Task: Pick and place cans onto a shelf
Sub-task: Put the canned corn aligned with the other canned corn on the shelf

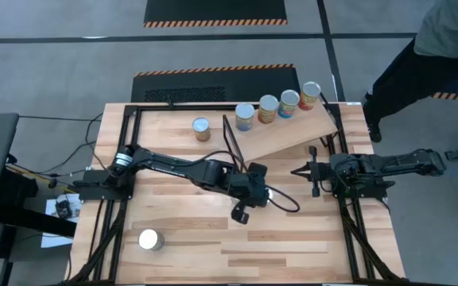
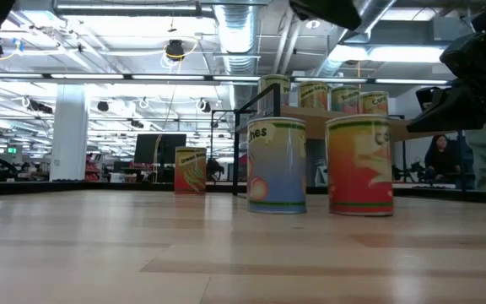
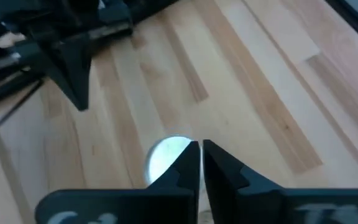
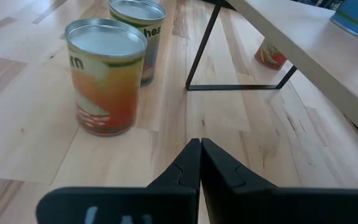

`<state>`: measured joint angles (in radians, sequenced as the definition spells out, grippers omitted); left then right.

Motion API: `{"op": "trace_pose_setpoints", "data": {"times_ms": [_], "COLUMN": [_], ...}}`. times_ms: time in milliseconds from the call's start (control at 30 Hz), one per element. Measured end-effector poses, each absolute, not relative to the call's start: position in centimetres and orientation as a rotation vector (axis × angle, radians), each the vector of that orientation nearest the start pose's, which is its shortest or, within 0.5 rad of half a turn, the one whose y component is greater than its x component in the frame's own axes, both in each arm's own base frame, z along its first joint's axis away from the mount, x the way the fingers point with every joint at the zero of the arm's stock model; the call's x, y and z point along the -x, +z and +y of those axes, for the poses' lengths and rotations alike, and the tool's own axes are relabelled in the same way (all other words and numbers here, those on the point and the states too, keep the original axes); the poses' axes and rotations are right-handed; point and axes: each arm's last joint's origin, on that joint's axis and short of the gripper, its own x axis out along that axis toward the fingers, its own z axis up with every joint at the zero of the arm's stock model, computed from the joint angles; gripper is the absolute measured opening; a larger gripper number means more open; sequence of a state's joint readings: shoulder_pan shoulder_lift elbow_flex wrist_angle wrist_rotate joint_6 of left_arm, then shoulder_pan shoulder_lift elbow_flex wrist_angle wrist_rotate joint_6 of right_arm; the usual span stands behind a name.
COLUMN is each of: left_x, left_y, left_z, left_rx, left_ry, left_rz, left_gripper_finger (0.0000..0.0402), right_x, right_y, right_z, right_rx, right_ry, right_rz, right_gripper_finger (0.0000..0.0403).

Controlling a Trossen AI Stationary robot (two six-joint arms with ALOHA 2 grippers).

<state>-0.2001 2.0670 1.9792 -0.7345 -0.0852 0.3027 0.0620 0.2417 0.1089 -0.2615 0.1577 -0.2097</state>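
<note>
High view: four cans (image 1: 278,107) stand in a row along the far edge of the tilted shelf (image 1: 293,133). A fifth can (image 1: 202,128) stands on the bench (image 1: 181,238) just left of the shelf's black end frame, and a sixth (image 1: 150,239) stands alone at the near-left of the bench. The left hand (image 1: 241,213) reaches across to mid-bench, just in front of the shelf's lower end. The right hand (image 1: 299,171) waits at the right edge of the bench, pointing toward centre, beside the shelf's right leg. The two cans under the left arm are hidden from above.

Low view: two upright cans stand side by side, a blue-banded one (image 2: 276,165) and an orange one (image 2: 359,166). The can by the frame (image 2: 191,171) sits farther back. The shelf row shows above and behind them.

Left wrist view: the left hand (image 3: 200,163) has its fingers pinched together, holding nothing. A silver can top (image 3: 164,157) lies directly beneath and slightly to one side of the tips, so the hand is overhead, the can's axis vertical.

Right wrist view: the right hand (image 4: 200,163) is also closed and empty. The orange can (image 4: 104,76) and the one behind it (image 4: 138,38) stand upright ahead of it and off to one side, near the shelf leg (image 4: 202,46).

Judgement: the left hand is nearer and stays shut, leaving the can below it.
</note>
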Motion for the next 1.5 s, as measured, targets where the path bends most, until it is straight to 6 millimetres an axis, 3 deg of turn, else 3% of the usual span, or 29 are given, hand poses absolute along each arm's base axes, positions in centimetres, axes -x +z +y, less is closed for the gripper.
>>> {"op": "trace_pose_setpoints", "data": {"times_ms": [300, 633, 867, 1033, 1233, 1500], "left_x": [-40.7, -30.0, -22.8, -18.8, -15.7, -13.6], "left_y": [27.9, 26.1, 25.8, 24.7, 21.8, 18.3], "left_z": [-8.1, -5.8, -4.0, -2.5, -1.1, -0.3], "left_rx": [-0.348, -0.22, -0.187, -0.16, -0.124, -0.056], "left_ry": [-0.202, -0.123, -0.037, 0.011, 0.075, 0.116], "left_rz": [0.666, 0.319, 0.216, 0.142, 0.124, 0.14], "left_gripper_finger": [0.0001, 0.0, 0.0, 0.0, 0.0, 0.0], "right_x": [-10.3, -10.3, -10.3, -10.3, -10.3, -10.3], "right_y": [15.6, 15.6, 15.5, 15.5, 15.5, 15.5], "right_z": [0.2, 0.2, 0.2, 0.2, -0.1, -0.1], "right_rx": [0.251, 0.251, 0.251, 0.253, 0.268, 0.269], "right_ry": [-0.052, -0.052, -0.052, -0.053, -0.12, -0.118], "right_rz": [0.405, 0.409, 0.414, 0.417, 0.424, 0.429], "right_gripper_finger": [0.0033, 0.0032, 0.0032, 0.0032, 0.0033, 0.0033]}}
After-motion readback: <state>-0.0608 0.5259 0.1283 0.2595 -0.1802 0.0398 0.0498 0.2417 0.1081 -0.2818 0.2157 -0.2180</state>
